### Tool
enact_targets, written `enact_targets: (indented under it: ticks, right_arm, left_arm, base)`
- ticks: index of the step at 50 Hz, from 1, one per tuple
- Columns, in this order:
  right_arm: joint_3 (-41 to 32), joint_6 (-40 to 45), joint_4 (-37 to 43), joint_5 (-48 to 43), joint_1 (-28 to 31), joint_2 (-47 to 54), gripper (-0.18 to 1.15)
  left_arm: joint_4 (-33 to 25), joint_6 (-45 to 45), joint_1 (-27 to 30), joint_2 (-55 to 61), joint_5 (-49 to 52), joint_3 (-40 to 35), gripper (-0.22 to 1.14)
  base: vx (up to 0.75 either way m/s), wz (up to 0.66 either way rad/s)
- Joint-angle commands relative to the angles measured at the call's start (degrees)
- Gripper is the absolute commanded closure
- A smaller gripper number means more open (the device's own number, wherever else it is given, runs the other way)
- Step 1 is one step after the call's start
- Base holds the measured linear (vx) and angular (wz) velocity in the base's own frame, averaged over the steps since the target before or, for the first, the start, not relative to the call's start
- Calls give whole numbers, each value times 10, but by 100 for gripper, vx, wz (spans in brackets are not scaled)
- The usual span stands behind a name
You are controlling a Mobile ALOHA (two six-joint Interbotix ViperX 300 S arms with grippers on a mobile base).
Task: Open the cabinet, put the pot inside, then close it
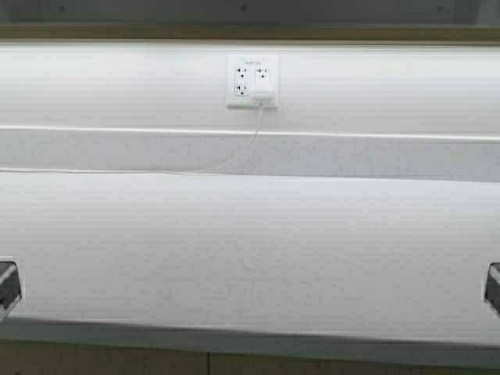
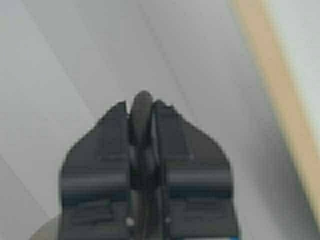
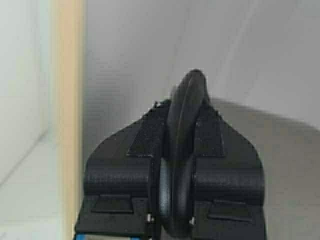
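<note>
Two grippers, each clenched on a black loop handle of a cabinet door. Left gripper point(image 2: 144, 107): clamped on the left loop handle point(image 2: 142, 125); grey sliver below it; pale grey surface ahead, tan edge beside. Right gripper point(image 3: 182, 112): clamped on the right loop handle point(image 3: 182, 150); pale grey surface just beyond. High view: bare worktop point(image 1: 250, 258), wall outlet point(image 1: 251, 80); pot unseen. Step, judged: moving the cabinet doors. Next: keep swinging both doors.

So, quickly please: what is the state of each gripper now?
Left gripper: shut on a black loop handle.
Right gripper: shut on a black loop handle.
</note>
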Motion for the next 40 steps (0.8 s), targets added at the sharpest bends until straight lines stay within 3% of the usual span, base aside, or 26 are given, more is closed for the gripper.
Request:
enact_targets:
  ticks: [1, 21, 40]
  right_arm:
    - [-83, 6, -10, 33, 22, 20, 90]
    - [-178, 9, 4, 42, 4, 109, 90]
    - [-171, 6, 11, 44, -4, 122, 90]
  left_arm:
    - [10, 15, -42, 13, 29, -52, 89]
    - [0, 13, -25, 86, 76, -150, 89]
    - [-10, 14, -22, 106, 94, -159, 89]
  base:
    - [12, -6]
    - [8, -4]
    - [3, -1]
